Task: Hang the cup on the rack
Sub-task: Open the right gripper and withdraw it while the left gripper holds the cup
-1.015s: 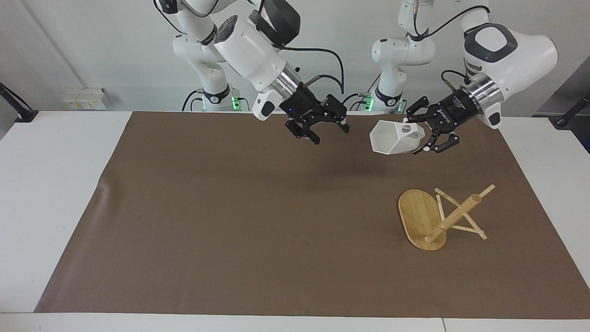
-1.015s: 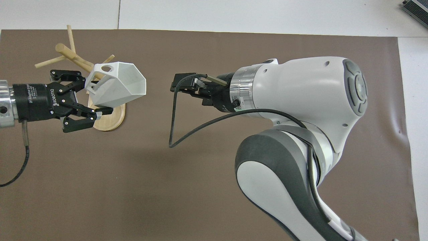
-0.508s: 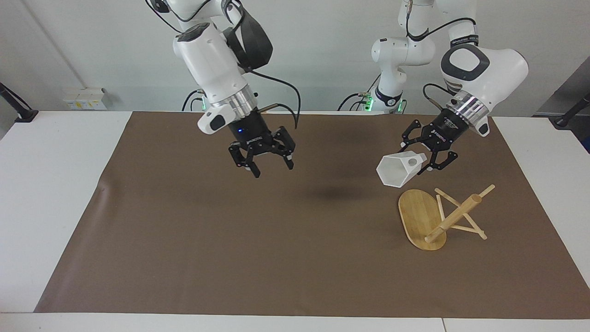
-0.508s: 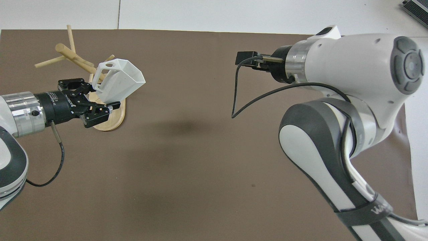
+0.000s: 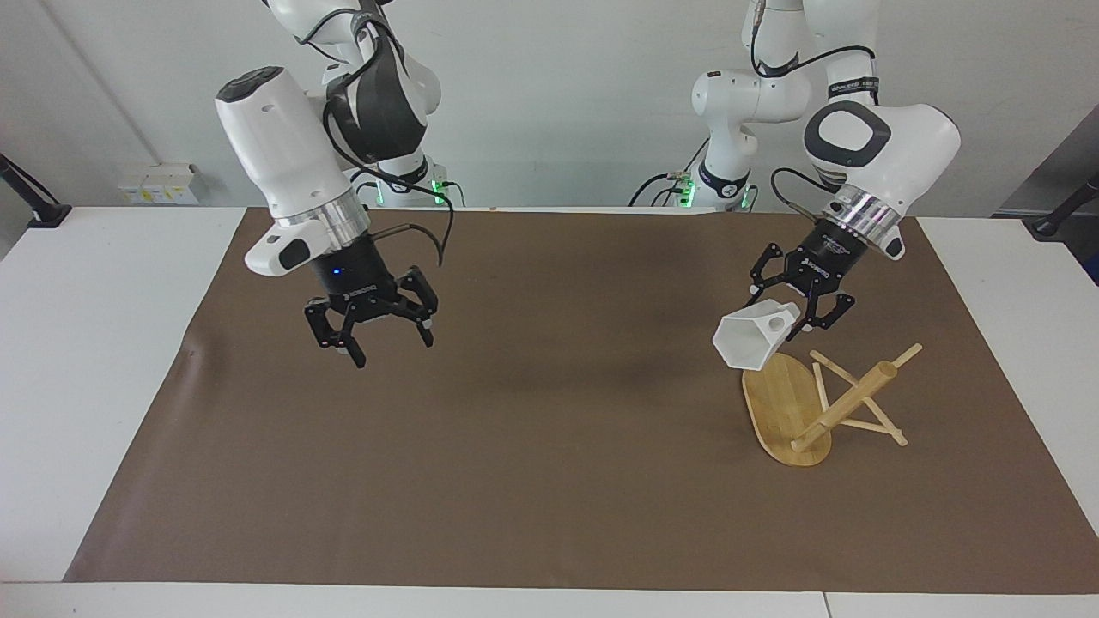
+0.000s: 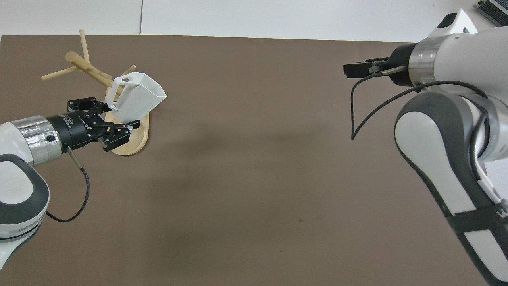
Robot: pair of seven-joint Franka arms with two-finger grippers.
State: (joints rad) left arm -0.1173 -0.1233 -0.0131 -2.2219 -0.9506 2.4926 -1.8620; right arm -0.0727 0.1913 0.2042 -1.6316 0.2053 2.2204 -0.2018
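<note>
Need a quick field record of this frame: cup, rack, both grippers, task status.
cup: white faceted mug, tilted, in the air over the rack's base
rack: bamboo mug tree on the brown mat, toward the left arm's end
left gripper: partly open, holding the cup
right gripper: open, empty, over the mat, moving away from the rack
status: cup not yet on a peg

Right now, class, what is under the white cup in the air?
The cup, held by the left gripper, hangs over the rack's oval base and the brown mat. In the overhead view it covers part of the base.
</note>
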